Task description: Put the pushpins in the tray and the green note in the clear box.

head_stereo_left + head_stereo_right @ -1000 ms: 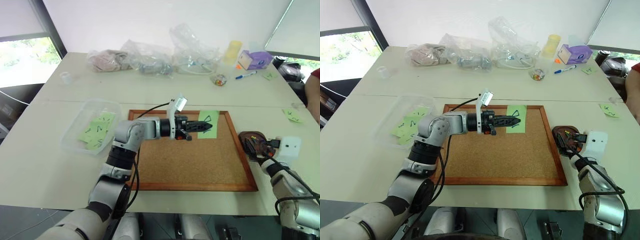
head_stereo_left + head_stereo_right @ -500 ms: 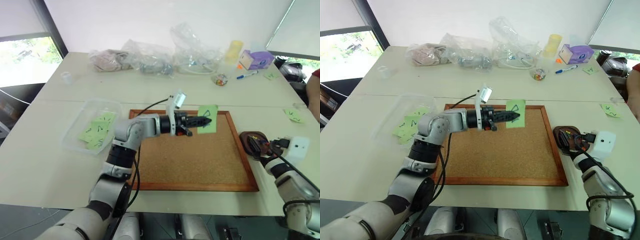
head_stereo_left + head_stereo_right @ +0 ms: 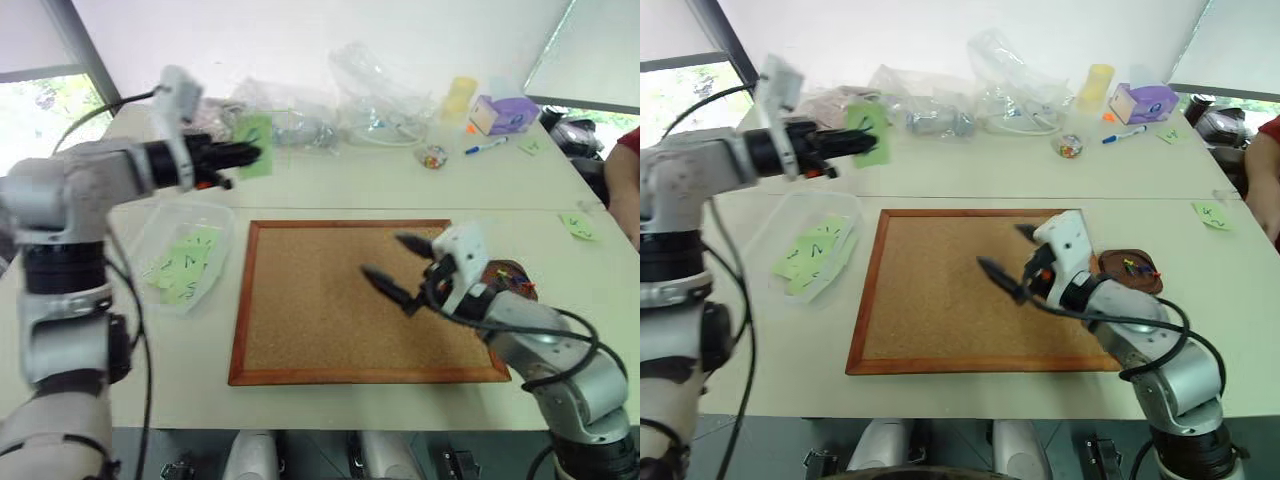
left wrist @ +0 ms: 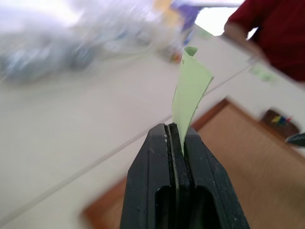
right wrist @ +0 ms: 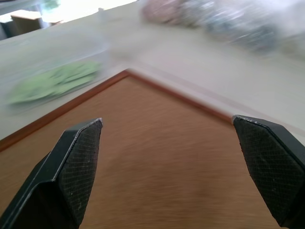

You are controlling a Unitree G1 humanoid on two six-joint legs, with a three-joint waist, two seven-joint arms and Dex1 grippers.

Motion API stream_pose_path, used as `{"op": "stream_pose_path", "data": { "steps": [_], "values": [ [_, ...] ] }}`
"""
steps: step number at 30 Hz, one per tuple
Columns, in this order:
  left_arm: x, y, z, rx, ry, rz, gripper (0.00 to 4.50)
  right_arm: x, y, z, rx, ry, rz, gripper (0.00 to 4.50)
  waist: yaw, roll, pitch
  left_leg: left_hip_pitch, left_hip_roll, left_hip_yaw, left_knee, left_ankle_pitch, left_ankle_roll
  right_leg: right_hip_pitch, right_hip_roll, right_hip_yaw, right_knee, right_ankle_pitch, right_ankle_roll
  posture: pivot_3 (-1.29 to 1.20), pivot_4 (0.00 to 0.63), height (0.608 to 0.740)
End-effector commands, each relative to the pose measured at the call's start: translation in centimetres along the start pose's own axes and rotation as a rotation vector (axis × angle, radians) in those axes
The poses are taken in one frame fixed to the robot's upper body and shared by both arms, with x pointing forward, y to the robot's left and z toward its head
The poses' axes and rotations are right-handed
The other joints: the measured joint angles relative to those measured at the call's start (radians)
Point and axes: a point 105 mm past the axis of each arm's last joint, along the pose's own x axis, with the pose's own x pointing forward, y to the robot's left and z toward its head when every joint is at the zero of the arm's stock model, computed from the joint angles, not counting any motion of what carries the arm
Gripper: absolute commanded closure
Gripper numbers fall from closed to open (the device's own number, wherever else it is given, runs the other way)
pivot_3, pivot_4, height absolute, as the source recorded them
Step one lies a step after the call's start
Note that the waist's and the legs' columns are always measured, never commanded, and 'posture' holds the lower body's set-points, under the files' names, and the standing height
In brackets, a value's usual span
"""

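Observation:
My left gripper (image 3: pixel 243 155) is shut on the green note (image 3: pixel 256 131) and holds it in the air over the table, beyond the far end of the clear box (image 3: pixel 150 268). In the left wrist view the note (image 4: pixel 191 89) stands pinched edge-on between the fingers. Several other green notes lie in the clear box (image 3: pixel 770 240). My right gripper (image 3: pixel 1008 252) hovers wide open over the bare cork board (image 3: pixel 330 320), holding nothing. To its right sits the dark brown tray (image 3: pixel 1140 280) with pushpins (image 3: pixel 1130 265) in it.
Clear plastic bags (image 3: pixel 375 95), a yellow cup (image 3: pixel 460 98), a purple box (image 3: pixel 498 113), a marker (image 3: pixel 487 148) and a small round cup (image 3: pixel 432 157) crowd the table's far side. Loose green notes (image 3: pixel 580 226) lie at the right. A person in red (image 3: pixel 628 165) sits there.
My left arm swung left and up, carrying the green note off the cork board to beyond the clear box. My right gripper moved left from the tray to over the board, still open.

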Motion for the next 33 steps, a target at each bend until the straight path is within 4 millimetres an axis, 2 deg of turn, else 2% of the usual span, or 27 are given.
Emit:
{"op": "stream_pose_path", "data": {
  "steps": [1, 4, 8, 11, 15, 18, 21, 22, 24, 27, 30, 32, 33],
  "values": [
    [-3.0, -0.2, -3.3, 0.021, 0.129, -0.039, 4.50, 0.7, 0.8, -1.5, -0.006, 0.015, 0.041, 0.03, -0.003, -0.002, 0.001, 0.000, 0.000, 0.001, 0.000, 0.000, 0.000, 0.000, -0.001, 0.000, 0.000, -0.001, -0.001, 0.00, 0.150, 0.737],
    [-3.7, 1.2, -5.8, -0.011, 0.198, 0.020, 4.50, 1.4, 1.1, -2.1, -0.007, 0.016, 0.055, 0.03, 0.018, -0.009, 0.006, 0.000, 0.000, 0.002, 0.003, 0.001, -0.002, 0.001, -0.004, 0.000, -0.001, -0.002, -0.004, 0.00, 0.150, 0.737],
    [-3.9, 2.6, -8.3, -0.026, 0.267, 0.080, 4.50, 1.8, 1.2, -2.4, -0.006, 0.009, 0.051, 0.03, 0.025, -0.011, 0.005, 0.000, -0.001, 0.002, 0.005, 0.001, -0.002, 0.003, -0.005, 0.000, -0.002, -0.001, -0.006, 0.00, 0.150, 0.737],
    [-3.5, 2.9, -8.7, -0.029, 0.269, 0.092, 3.51, 1.7, 1.1, -2.6, -0.009, 0.013, 0.037, 0.00, 0.023, -0.010, 0.005, 0.000, 0.000, 0.002, 0.004, 0.001, -0.002, 0.002, -0.005, 0.000, -0.002, -0.001, -0.006, 0.00, 0.150, 0.737],
    [-3.2, 3.3, -8.8, -0.011, 0.276, 0.102, 1.45, 1.3, 1.0, -2.9, -0.014, 0.023, 0.018, 0.00, 0.022, -0.010, 0.005, -0.001, -0.001, 0.003, 0.003, 0.001, -0.002, 0.001, -0.003, 0.000, -0.001, -0.001, -0.006, 0.00, 0.150, 0.737],
    [-3.3, 4.4, -8.1, 0.041, 0.265, 0.158, 0.08, 0.9, 0.7, -2.9, -0.014, 0.026, -0.002, 0.00, 0.021, -0.011, 0.006, 0.000, -0.001, 0.003, 0.003, 0.001, -0.002, 0.000, -0.003, 0.000, 0.000, -0.001, -0.006, 0.00, 0.150, 0.737],
    [-3.7, 5.6, -4.9, 0.116, 0.175, 0.204, 0.08, 0.4, 0.4, -2.9, -0.012, 0.029, -0.025, 0.00, 0.024, -0.011, 0.006, 0.000, -0.001, 0.004, 0.004, 0.001, -0.002, 0.000, -0.003, 0.000, 0.000, -0.001, -0.005, 0.00, 0.150, 0.737],
    [-3.7, 5.2, -3.2, 0.165, 0.126, 0.175, 0.08, 0.1, 0.1, -2.8, -0.011, 0.029, -0.042, 0.00, 0.024, -0.011, 0.006, -0.001, -0.001, 0.004, 0.004, 0.001, -0.002, 0.000, -0.002, 0.000, -0.001, -0.001, -0.005, 0.00, 0.150, 0.737],
    [-3.6, 3.7, -1.2, 0.253, 0.062, 0.088, 0.08, -0.5, -0.4, -2.6, -0.008, 0.025, -0.070, 0.00, 0.026, -0.011, 0.006, -0.001, -0.002, 0.007, 0.004, 0.001, -0.002, 0.001, -0.003, 0.000, -0.001, -0.001, -0.005, 0.00, 0.150, 0.737],
    [-1.9, -0.3, 0.6, 0.278, -0.030, -0.117, 0.08, -2.2, -1.5, -1.3, 0.035, -0.037, -0.139, 0.00, 0.026, -0.011, 0.006, -0.001, -0.002, 0.009, 0.004, 0.000, -0.001, 0.001, -0.004, 0.001, -0.001, -0.001, -0.005, 0.00, 0.150, 0.737],
    [-0.3, -4.2, 0.3, 0.270, -0.065, -0.283, 0.08, -4.0, -2.2, -0.1, 0.093, -0.097, -0.187, 0.00, 0.026, -0.011, 0.006, -0.001, -0.002, 0.009, 0.005, 0.000, -0.001, 0.001, -0.004, 0.001, -0.001, -0.001, -0.005, 0.00, 0.150, 0.737],
    [1.6, -8.3, -1.7, 0.289, -0.073, -0.460, 0.08, -5.8, -2.7, 0.5, 0.147, -0.130, -0.216, 0.00, 0.025, -0.010, 0.005, 0.000, -0.002, 0.009, 0.005, 0.000, -0.001, 0.002, -0.003, 0.001, 0.000, 0.001, -0.002, 0.00, 0.150, 0.737],
    [2.1, -9.5, -2.4, 0.296, -0.072, -0.511, 0.08, -6.3, -2.7, 0.6, 0.164, -0.136, -0.220, 0.00, 0.025, -0.010, 0.005, 0.000, -0.002, 0.009, 0.005, 0.000, -0.001, 0.002, -0.003, 0.002, -0.001, 0.001, -0.002, 0.00, 0.150, 0.737]
  ]
}}
